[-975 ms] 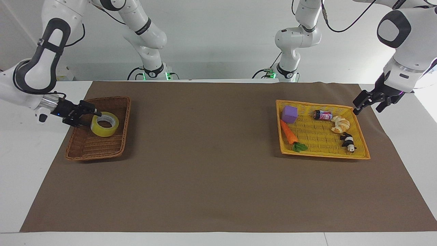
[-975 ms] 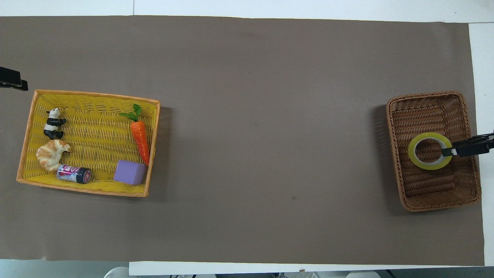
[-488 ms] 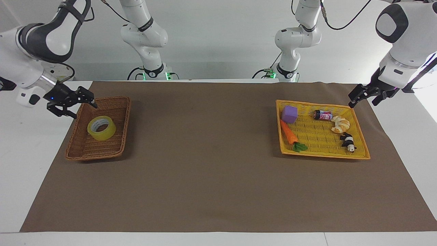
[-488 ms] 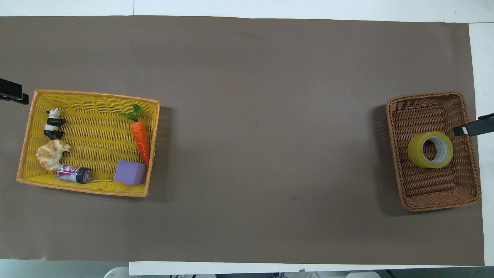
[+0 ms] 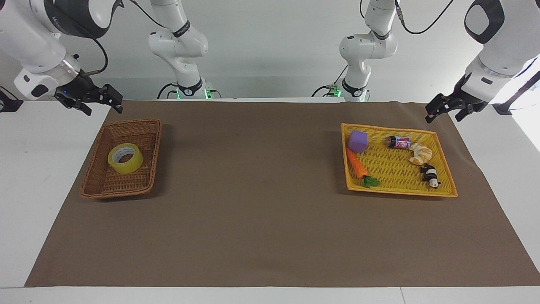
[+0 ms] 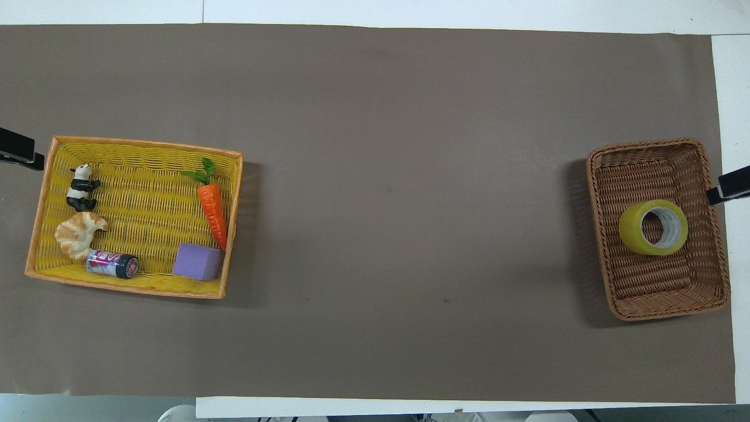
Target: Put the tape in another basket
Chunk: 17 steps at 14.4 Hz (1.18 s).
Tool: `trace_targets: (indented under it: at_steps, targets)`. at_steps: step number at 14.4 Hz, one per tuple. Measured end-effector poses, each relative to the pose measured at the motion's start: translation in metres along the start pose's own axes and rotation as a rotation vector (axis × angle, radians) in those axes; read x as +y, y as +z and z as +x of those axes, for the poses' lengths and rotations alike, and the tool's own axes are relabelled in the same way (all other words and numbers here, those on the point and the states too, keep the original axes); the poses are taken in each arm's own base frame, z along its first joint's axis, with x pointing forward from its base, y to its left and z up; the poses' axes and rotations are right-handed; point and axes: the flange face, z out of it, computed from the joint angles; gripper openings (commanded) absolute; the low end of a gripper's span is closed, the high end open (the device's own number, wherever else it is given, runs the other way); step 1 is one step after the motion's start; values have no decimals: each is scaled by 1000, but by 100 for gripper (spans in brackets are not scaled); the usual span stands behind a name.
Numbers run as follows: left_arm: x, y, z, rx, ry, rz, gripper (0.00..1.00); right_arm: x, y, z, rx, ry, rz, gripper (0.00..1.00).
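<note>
At the right arm's end of the tabletop, the right gripper hangs over the corner of the brown mat, jaws apart and empty. It is clear of the rectangular brown woven wicker basket. The wide roll of translucent yellow packing tape lies inside that basket, so you can judge the move done. Take that arm up and away without catching the rim. By the flat yellow woven tray, the left gripper waits, jaws apart too.

i see glossy translucent tape in a rough brown wicker basket, on a matt brown paper mat.
</note>
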Motion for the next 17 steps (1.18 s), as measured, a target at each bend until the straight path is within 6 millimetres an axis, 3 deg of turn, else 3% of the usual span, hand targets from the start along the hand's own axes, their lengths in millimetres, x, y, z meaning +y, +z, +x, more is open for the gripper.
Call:
trace_targets:
  at_steps: [4,8,17]
  targets:
    - [0,2,0,-10,0,1,100,-16,-4,0,16,8,-9,100]
    - [-5,13,1,-32,-9,0,100,-54,-7,6,15,-19,-68,100]
    - [-6,13,1,-31,-11,0,100,-49,-11,5,12,18,-67,100]
